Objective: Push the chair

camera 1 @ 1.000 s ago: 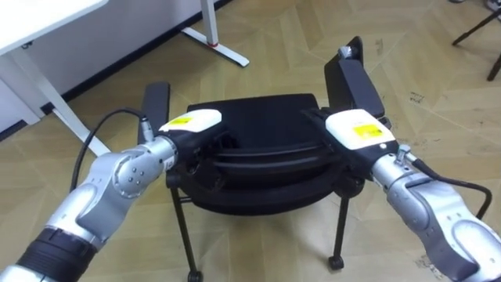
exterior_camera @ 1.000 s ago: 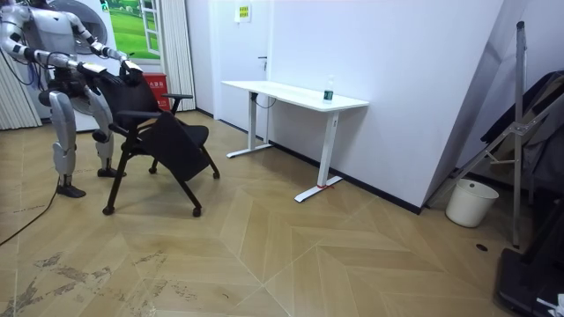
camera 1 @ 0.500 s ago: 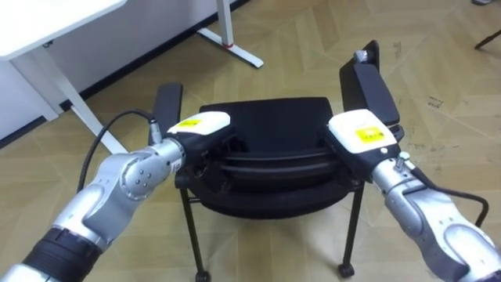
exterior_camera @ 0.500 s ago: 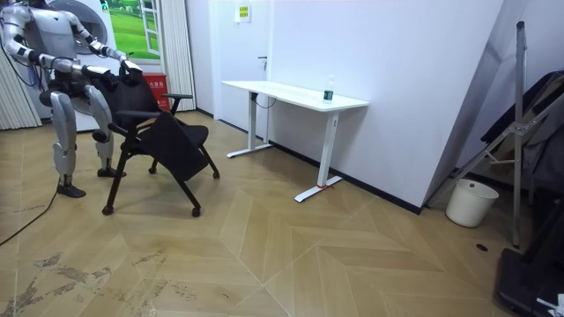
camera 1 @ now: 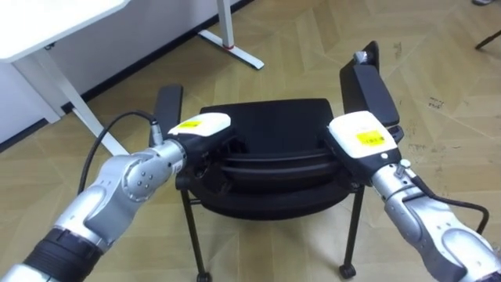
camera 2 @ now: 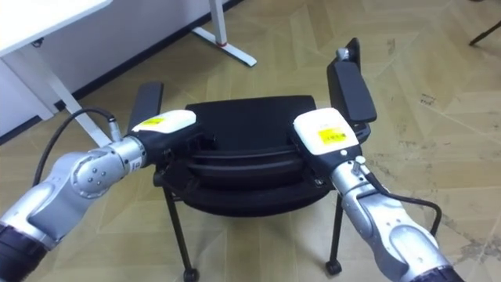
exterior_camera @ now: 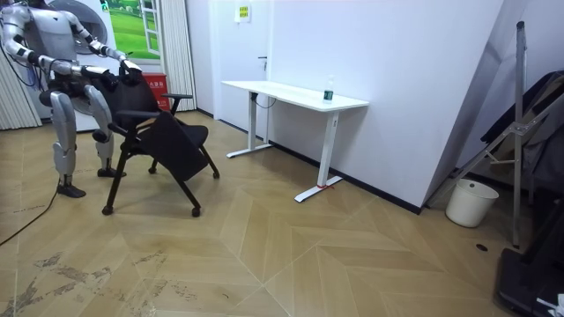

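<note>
Pushing step: I am pressing left hand (camera 1: pixel 200 128) and right hand (camera 1: pixel 360 139) on the near back of the chair (camera 1: pixel 270 125). I cannot tell whether the fingers are curled. The next move likely calls for even forward pressure.

L/R eye views: head cams, steep downward, close above black armed chair (camera 1: pixel 270 125). Room view: distant, chair upper left.

Chair (camera 1: pixel 270 149) just before the robot, desk (camera 1: pixel 47 23) beyond it — to the left
</note>
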Tool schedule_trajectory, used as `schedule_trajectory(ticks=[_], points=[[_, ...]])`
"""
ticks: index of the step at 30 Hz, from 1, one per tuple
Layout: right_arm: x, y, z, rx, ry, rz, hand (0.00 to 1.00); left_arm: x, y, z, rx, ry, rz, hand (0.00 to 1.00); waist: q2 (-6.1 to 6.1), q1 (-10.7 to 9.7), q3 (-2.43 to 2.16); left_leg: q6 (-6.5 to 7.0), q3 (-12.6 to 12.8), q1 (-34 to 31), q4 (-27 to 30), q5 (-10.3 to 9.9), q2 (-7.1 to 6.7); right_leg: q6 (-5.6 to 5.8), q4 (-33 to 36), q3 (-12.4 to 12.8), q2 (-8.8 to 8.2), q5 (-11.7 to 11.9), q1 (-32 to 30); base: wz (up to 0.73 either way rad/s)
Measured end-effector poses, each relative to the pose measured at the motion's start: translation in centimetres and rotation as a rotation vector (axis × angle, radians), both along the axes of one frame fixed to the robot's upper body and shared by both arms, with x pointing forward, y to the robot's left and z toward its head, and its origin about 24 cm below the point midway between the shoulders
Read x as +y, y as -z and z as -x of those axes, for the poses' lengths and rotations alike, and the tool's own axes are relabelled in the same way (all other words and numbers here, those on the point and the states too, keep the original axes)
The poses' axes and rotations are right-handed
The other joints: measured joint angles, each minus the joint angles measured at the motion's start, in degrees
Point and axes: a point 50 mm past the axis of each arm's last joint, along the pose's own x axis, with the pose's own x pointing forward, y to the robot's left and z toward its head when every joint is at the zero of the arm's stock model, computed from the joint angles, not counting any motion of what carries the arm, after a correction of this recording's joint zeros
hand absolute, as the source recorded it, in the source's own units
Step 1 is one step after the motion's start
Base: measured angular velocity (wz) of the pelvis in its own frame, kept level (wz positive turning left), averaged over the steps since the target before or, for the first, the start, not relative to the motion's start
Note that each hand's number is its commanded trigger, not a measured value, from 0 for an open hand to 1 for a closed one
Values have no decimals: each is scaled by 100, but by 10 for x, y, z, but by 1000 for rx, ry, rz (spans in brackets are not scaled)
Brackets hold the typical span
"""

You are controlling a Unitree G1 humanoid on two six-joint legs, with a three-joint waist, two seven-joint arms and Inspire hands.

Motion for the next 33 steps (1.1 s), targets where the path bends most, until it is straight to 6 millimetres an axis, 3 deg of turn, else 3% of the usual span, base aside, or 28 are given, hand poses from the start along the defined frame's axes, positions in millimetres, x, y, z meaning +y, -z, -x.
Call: schedule_trajectory(ticks=[6, 9, 10, 14, 17, 22, 24, 25, 26, 27, 28, 29, 30, 33], points=[[-2, 4, 0, 0, 1, 1, 100, -3, 1, 0, -1, 2, -9, 100, -12, -66, 9, 2, -50, -12, 75, -14, 2, 0, 10, -53, 1, -1, 24, 4], [-2, 4, -2, 3, -5, -4, 100, -3, 1, 0, -4, 3, -20, 100, -6, -95, 31, -15, -44, -113, 367, -101, 80, -8, 89, -89, 41, -19, 37, 5], [-2, 6, -3, 6, 0, -9, 100, -3, 1, -1, -10, 1, -21, 100, 7, -106, 77, -29, -45, -170, 592, -206, 151, -39, 218, -104, 84, -83, 25, 8], [-3, 5, -6, 1, 1, -22, 100, -3, 0, -3, -37, -14, -14, 100, 21, -97, 113, -55, -40, -500, 1400, -576, 330, -109, 1084, -142, 111, -596, -284, 8], [-3, 7, -5, 2, -7, -25, 100, -4, 4, -3, -34, -23, -18, 100, -3, -145, 111, -66, -3, -579, 1697, -641, 336, -128, 1510, -101, 57, -914, -406, 10], [-2, 10, -2, 2, -23, -22, 100, -4, 10, -2, -19, -32, -15, 100, -32, -122, 110, -44, 62, -770, 2232, -607, 425, -204, 1824, -29, 9, -1115, -434, 3], [-3, 11, 0, -4, -24, -23, 100, -4, 12, 0, -21, -26, -9, 100, -101, -109, 73, 1, 36, -1071, 2253, -599, 280, -222, 1863, 94, -47, -1135, -428, 14], [-6, 9, 1, -22, -29, -22, 100, -7, 11, 0, -35, -18, 6, 100, -113, -127, 64, 48, 72, -1234, 1721, -529, 59, -157, 1899, 173, -123, -1179, -508, -13], [-10, 8, 1, -30, -26, -18, 100, -9, 10, 0, -40, -11, 15, 100, -130, -60, 43, 193, 57, -1358, 1403, -110, -89, -98, 1993, 346, -183, -1219, -625, -41], [-11, 8, 0, -31, -24, -18, 100, -9, 10, 0, -42, -6, 16, 100, -121, 3, 24, 313, 54, -1376, 1368, 105, -115, -67, 2030, 407, -194, -1236, -662, -56], [-11, 9, 0, -31, -16, -24, 100, -9, 9, 0, -48, 0, 13, 100, -126, 45, -65, 367, 78, -1358, 1378, 32, -165, 17, 2005, 458, -217, -1261, -727, -23], [-11, 7, -1, -39, -11, -30, 100, -9, 4, -4, -68, 5, 6, 100, -219, 59, -22, 415, 136, -1344, 1353, 10, -209, 78, 1986, 446, -246, -1241, -736, -8], [-10, 7, -3, -42, -8, -39, 100, -9, 1, -6, -77, 8, 1, 100, -241, 59, -7, 442, 164, -1353, 1357, -7, -205, 86, 1955, 432, -266, -1225, -741, -8], [-7, 3, -10, -79, -5, -55, 100, -7, -8, -12, -112, 9, -16, 100, -237, 114, -5, 548, 233, -1513, 1419, -85, -204, 157, 1774, 449, -317, -1123, -833, -13]])
